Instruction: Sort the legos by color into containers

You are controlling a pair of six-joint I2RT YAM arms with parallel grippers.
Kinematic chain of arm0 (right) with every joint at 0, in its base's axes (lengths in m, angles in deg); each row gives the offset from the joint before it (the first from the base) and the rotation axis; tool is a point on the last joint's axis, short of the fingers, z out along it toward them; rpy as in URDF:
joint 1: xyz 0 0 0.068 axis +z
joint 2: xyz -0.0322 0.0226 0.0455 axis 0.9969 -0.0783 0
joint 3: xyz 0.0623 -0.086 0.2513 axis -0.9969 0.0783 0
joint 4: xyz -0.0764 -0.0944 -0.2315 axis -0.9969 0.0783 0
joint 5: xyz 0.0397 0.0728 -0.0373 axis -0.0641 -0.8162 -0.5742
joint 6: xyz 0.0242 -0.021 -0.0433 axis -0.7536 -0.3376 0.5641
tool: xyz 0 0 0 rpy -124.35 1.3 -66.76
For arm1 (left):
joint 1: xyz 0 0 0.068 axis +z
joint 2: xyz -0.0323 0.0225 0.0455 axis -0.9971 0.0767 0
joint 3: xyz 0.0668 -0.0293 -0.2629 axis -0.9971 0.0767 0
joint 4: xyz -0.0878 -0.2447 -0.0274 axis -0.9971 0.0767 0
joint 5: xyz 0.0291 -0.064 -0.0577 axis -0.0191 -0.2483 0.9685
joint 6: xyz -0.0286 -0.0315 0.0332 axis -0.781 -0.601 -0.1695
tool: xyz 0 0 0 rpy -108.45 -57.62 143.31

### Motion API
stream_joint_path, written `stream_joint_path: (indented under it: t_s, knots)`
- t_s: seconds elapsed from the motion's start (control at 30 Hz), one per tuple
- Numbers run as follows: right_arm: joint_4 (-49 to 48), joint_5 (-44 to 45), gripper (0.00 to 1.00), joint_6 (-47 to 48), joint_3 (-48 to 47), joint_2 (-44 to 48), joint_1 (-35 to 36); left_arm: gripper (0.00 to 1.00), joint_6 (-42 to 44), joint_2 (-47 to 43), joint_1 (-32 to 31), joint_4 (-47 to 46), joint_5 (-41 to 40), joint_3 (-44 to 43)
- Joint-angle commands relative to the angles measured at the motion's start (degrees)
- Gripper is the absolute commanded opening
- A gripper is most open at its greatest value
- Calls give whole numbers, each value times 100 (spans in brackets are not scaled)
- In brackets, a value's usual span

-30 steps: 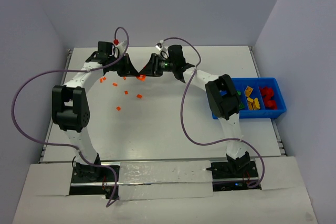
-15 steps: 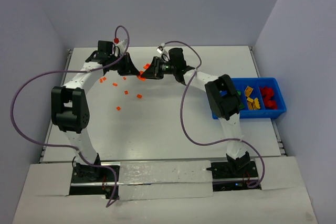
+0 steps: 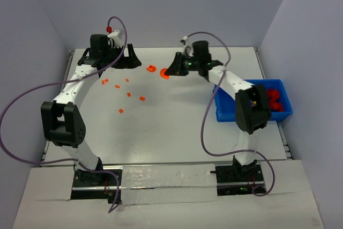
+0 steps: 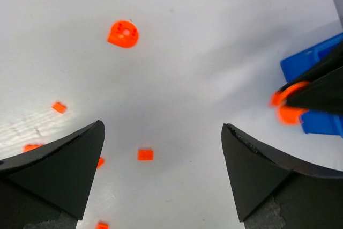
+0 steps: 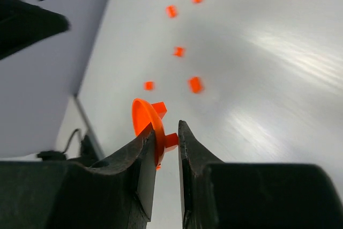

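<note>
**Clamped on a round orange lego at right, spread wide and empty at left**

Pinches a round orange lego (image 5: pixel 142 116) edgewise in the right gripper (image 5: pixel 167 132), jaws drawn nearly together with only the disc's thickness between them. Puts that gripper, seen from above, at 12 o'clock of the white table (image 3: pixel 177 132), tips turned toward 9 o'clock.

Shows the left gripper (image 4: pixel 162 126) opened as wide as it goes, with nothing between its jaws. Sets it at about 11 o'clock of the table, tips turned toward the right gripper and apart from it.

Finds a second round orange lego (image 3: pixel 151 68) lying loose on the table between the two grippers. Places it just off 9 o'clock of the held one, touching neither gripper.

Counts seven small orange bricks (image 3: pixel 129 94) scattered at 10 o'clock of the table, none touching another, all toward 6 o'clock of the left gripper.

Locates the blue bin (image 3: pixel 225 113) at 3 o'clock, against the table's edge, with the right arm (image 3: pixel 251 111) crossing over its middle. Makes out red legos (image 3: pixel 274 97) heaped in the compartment at the bin's 3 o'clock end. Cannot tell what lies in the compartments under the arm.
</note>
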Motion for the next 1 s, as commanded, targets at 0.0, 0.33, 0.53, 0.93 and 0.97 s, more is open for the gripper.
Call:
stream_joint_path:
  t_s: [0.0, 0.33, 0.53, 0.93, 0.97]
  knots:
    - [2021, 1176, 0, 1885, 272, 1288, -879, 99, 456, -95, -123, -264, -763, -157]
    - [3653, 3145, 0, 3731, 1041, 2487, -2407, 99, 462, 879, -616, -548, -1822, -743]
    - [3862, 3259, 0, 3849, 1191, 2014, -2400, 99, 391, 1876, -624, -314, -1903, -1816]
    - [3800, 3299, 28, 3875, 1321, 1031, -2352, 96, 544, 3049, -616, -672, -1440, -2733]
    - [3813, 3320, 39, 3870, 1302, 1000, -2343, 96, 536, 3143, -616, -677, -1459, -2808]
